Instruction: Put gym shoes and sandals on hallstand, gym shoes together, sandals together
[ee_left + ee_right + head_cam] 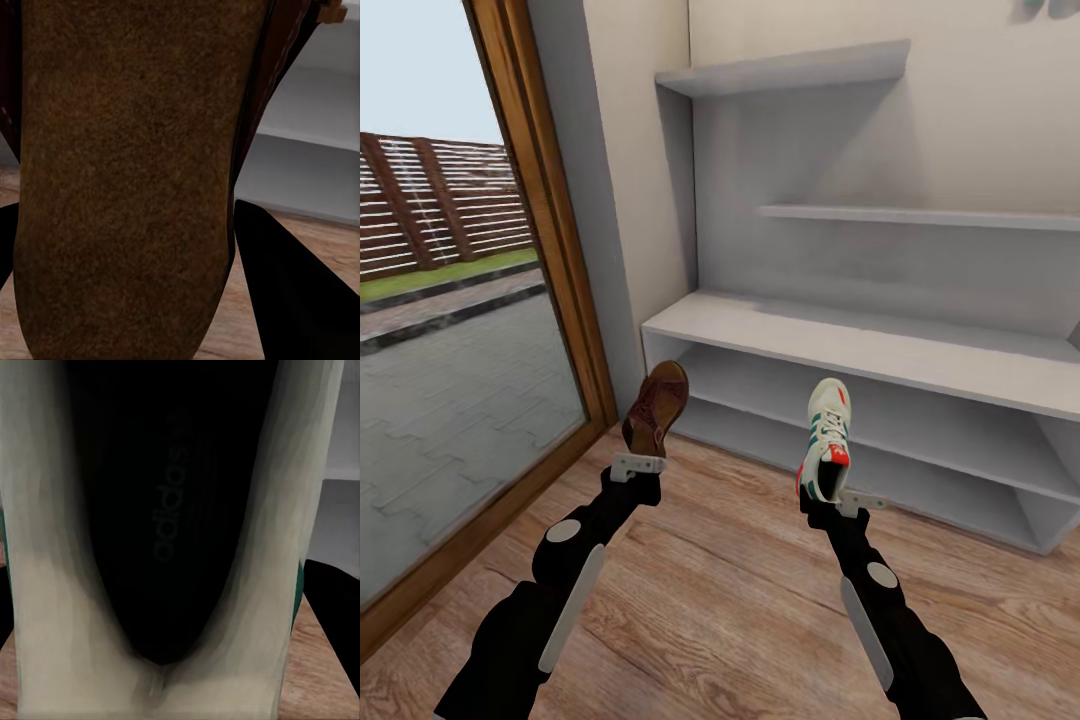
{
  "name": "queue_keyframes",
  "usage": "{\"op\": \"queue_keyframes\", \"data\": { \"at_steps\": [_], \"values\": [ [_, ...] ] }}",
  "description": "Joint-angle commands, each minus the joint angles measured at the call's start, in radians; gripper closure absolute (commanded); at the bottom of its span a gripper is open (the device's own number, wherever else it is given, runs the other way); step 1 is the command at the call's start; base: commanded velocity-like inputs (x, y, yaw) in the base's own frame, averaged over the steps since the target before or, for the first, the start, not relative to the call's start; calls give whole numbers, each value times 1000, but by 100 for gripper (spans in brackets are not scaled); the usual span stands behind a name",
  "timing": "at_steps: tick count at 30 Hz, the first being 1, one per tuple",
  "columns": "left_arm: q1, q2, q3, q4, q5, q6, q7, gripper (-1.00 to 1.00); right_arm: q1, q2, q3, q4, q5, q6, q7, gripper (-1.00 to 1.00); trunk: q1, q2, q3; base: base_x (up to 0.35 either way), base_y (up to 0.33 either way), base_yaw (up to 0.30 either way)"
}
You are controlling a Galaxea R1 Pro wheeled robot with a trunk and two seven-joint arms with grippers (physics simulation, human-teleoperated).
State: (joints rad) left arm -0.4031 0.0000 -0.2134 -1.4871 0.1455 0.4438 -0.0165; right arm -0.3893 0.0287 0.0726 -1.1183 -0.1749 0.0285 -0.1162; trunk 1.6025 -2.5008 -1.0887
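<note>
My left gripper (637, 466) is shut on a dark brown sandal (656, 408), held upright with its toe pointing up; its tan footbed (127, 172) lies between the dark fingers (292, 292) in the left wrist view. My right gripper (840, 500) is shut on a white gym shoe (826, 440) with green stripes and red accents, also held toe-up; its dark inside (165, 510) faces the right wrist camera. Both hang above the corridor floor (710, 590), just in front of the pale-grey hallstand (860, 345), whose low shelf tiers and flat top stand bare.
A glass door with a wooden frame (550, 220) runs along the left, with paving and a fence outside. The hallstand's back panel carries upper shelves (920, 215). Wood-plank floor stretches between me and the rack.
</note>
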Motion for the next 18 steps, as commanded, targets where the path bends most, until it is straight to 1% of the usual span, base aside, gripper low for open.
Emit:
{"op": "queue_keyframes", "data": {
  "at_steps": [1,7,9,13,18],
  "values": [
    [0,1,0,-1,7,6,-2,100,0,-1,3,-1,-8,4,-7,100,0,0,-1,0,0,0],
    [0,2,1,-1,5,7,-1,100,0,-2,3,-1,-10,7,-6,100,0,0,-1,1,0,0],
    [0,2,1,-1,5,7,0,100,0,-2,3,-1,-8,7,-6,100,0,0,-1,64,79,0],
    [0,2,0,-1,5,6,-1,100,0,-1,3,-1,-6,8,-6,100,0,0,-1,124,188,0],
    [0,2,1,-1,5,6,-2,100,0,-1,9,-1,-5,8,-6,100,0,0,-1,155,258,0]
  ]
}}
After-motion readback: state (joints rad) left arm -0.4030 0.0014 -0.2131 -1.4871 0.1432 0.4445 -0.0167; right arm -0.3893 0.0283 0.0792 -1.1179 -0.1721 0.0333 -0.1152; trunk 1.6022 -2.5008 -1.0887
